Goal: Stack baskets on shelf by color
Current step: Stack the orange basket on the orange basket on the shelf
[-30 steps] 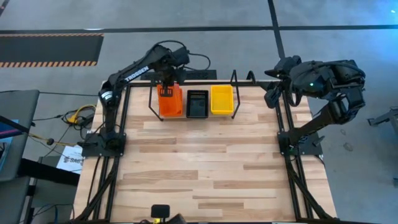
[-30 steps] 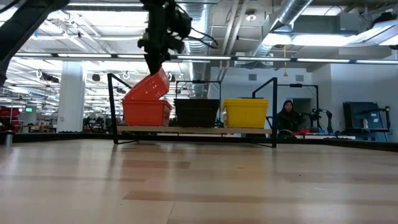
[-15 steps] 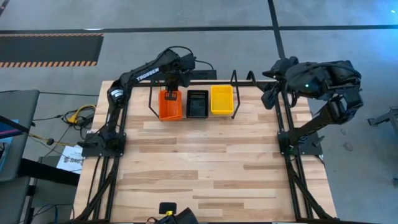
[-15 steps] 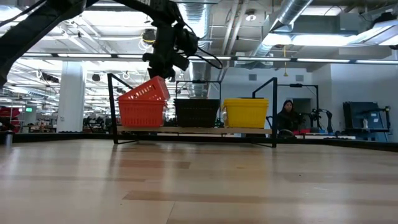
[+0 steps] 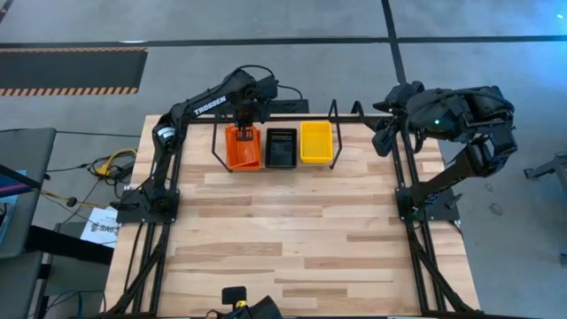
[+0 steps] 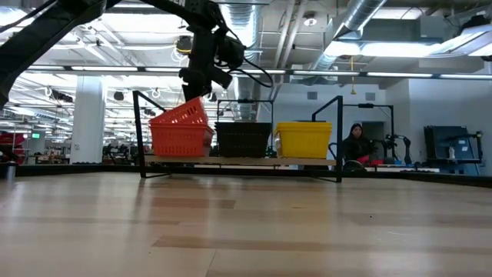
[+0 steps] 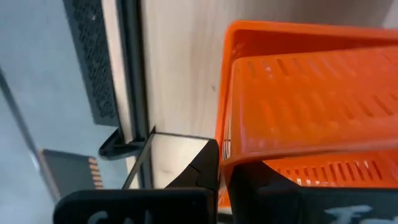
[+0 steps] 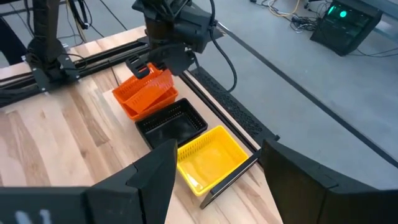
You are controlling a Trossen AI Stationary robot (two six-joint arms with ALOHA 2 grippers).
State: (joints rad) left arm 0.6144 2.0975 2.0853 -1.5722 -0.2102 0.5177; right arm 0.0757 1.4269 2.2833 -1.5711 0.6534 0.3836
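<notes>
On the shelf (image 5: 335,120) at the table's far edge stand an orange basket stack (image 6: 181,140), a black basket (image 5: 281,148) and a yellow basket (image 5: 315,142), side by side. A further orange basket (image 6: 183,115) lies tilted on top of the orange stack. My left gripper (image 6: 201,86) hangs over it from above, shut on its wall. Beyond the table's far right corner, my right gripper (image 8: 217,186) stays raised and open, with nothing between its fingers. My left gripper pinches the top orange basket's wall at the rim (image 7: 224,149), at the basket's far end, one finger (image 7: 199,171) outside and one (image 7: 261,180) inside. The fingers point steeply down. The held end (image 6: 201,101) stays raised; the other end sits in the orange basket below.
The shelf's upright end loops (image 6: 138,131) (image 6: 338,135) flank the three baskets. The black frame (image 5: 403,177) edges the wooden tabletop (image 5: 292,230). A person (image 6: 355,145) sits in the room behind the table.
My left gripper has gone down with the orange basket, still shut on it. The basket hung tilted above the orange stack; it has sunk into the stack's top, its free end down and its tilt flatter. For the last half second it has kept still.
</notes>
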